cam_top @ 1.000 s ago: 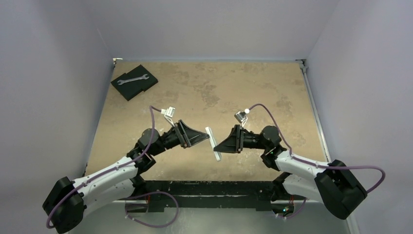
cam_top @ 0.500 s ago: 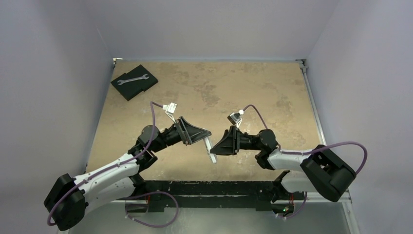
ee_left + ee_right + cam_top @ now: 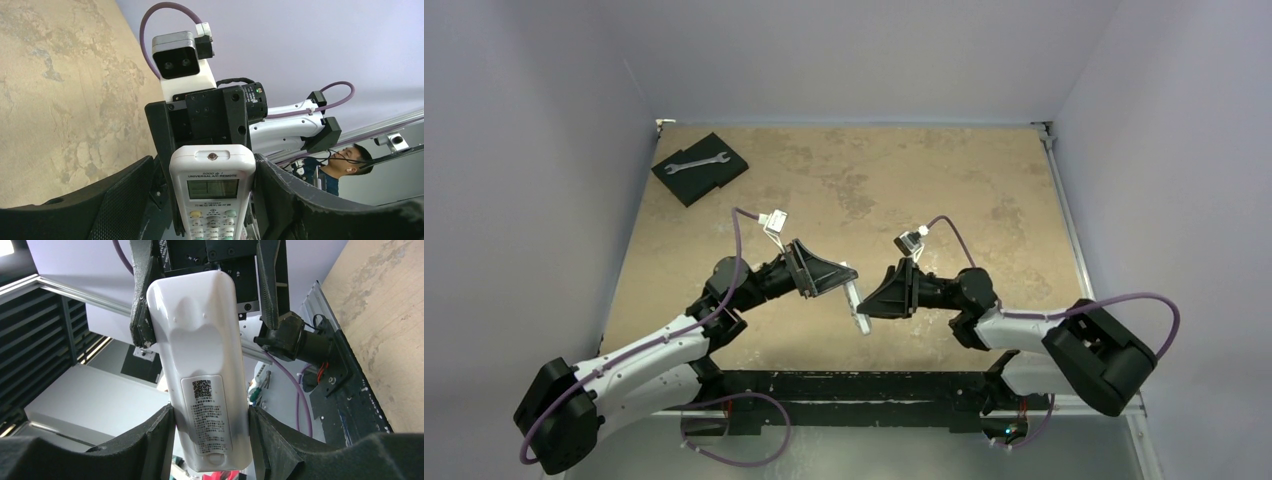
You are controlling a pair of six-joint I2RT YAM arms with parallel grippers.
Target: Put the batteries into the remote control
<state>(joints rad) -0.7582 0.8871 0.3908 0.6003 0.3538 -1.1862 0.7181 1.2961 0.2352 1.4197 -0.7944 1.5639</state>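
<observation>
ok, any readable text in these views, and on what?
"UNIVERSAL A/C REMOTE": front of the slim white plastic remote control, above its screen.
"5000", then blurred characters: the line above it.
White printed label on its back: fine print too small to read.

Robot lab; walled test table (image 3: pixel 874 170); wrench (image 3: pixel 696 161) nearby

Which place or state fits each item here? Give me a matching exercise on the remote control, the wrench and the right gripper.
Items:
1. remote control
2. wrench
3. right gripper

Places or states:
A. lying on the black pad
B. shut on the remote's labelled back end
C. held up in the air

Pairs: 1-C, 2-A, 3-B
</observation>
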